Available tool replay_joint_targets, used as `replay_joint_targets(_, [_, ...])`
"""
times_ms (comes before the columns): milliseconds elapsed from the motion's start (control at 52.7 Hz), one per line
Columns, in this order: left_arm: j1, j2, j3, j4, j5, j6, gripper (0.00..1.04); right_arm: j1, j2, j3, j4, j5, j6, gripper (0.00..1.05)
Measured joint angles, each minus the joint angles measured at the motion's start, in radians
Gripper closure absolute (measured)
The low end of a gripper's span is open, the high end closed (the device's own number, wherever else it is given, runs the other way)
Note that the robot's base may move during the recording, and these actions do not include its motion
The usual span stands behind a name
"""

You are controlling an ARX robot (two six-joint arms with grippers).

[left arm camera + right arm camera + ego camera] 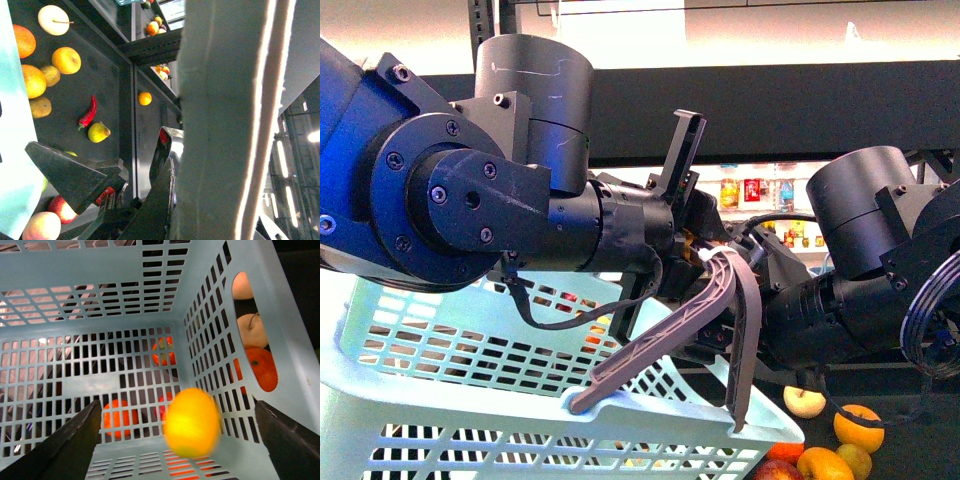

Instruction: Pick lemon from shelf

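Observation:
A blurred yellow lemon (192, 422) is loose in the air inside the pale blue basket (100, 290), just above its slatted floor. My right gripper (177, 407) stands open over the basket, its dark fingers (75, 440) wide apart on either side of the lemon and not touching it. In the front view my left gripper (705, 255) is shut on the grey basket handle (720, 300), holding the basket (470, 400) in front of the black shelf (770, 110). That handle (225, 125) fills the left wrist view. The right arm (880, 260) reaches in behind the handle, where its fingers are hidden.
The dark shelf tier (105, 60) holds oranges (66, 60), a pale apple (53, 20), a red chilli (87, 112) and a pear (98, 132). More fruit (860, 428) lies beside the basket's right corner. White shelves of bottles (760, 190) stand far behind.

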Motion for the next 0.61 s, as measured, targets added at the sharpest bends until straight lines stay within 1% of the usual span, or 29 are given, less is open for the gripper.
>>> replay_joint_targets(114, [-0.004,0.000,0.000,0.000,0.005,-0.003,0.99,-0.046,-0.018,-0.015,0.022,0.010,0.004,0.08])
replay_joint_targets(247, [-0.003,0.000,0.000,0.000,-0.003,0.001,0.99,-0.147,-0.058,-0.028,0.071,-0.007,0.037,0.08])
replay_joint_targets(361, [-0.001,0.000,0.000,0.000,-0.003,0.001,0.99,-0.231,-0.087,-0.052,0.101,0.006,0.031,0.08])
replay_joint_targets(417, [-0.001,0.000,0.000,0.000,-0.001,0.001,0.99,-0.280,-0.101,-0.093,0.118,0.014,0.002,0.08])
replay_joint_targets(474, [-0.002,0.000,0.000,0.000,-0.002,0.001,0.99,-0.306,-0.104,-0.160,0.130,0.019,-0.057,0.08])
replay_joint_targets(607, [-0.002,0.000,0.000,0.000,-0.001,0.000,0.99,-0.310,-0.058,-0.291,0.157,0.023,-0.166,0.08])
